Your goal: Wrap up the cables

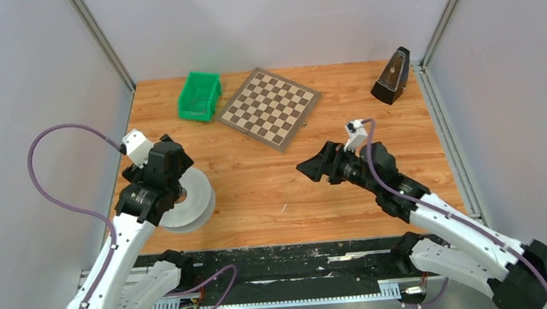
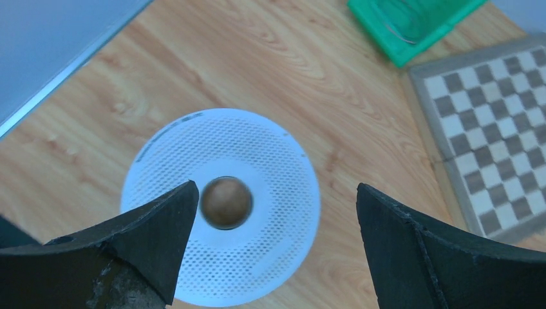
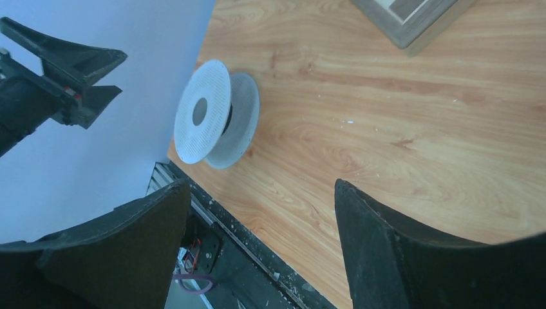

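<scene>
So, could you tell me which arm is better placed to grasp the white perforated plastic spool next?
Left. The left gripper hangs open directly above the white perforated plastic spool; the right gripper, also open, hovers well apart, off to its right.

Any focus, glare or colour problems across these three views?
Top external: even soft light, sharp, no glare on the light wooden table. Left wrist: white perforated plastic spool sharp; left hand near-black, little detail. Right wrist: the wall looks bluish; right hand equally dark; spool clear.
</scene>
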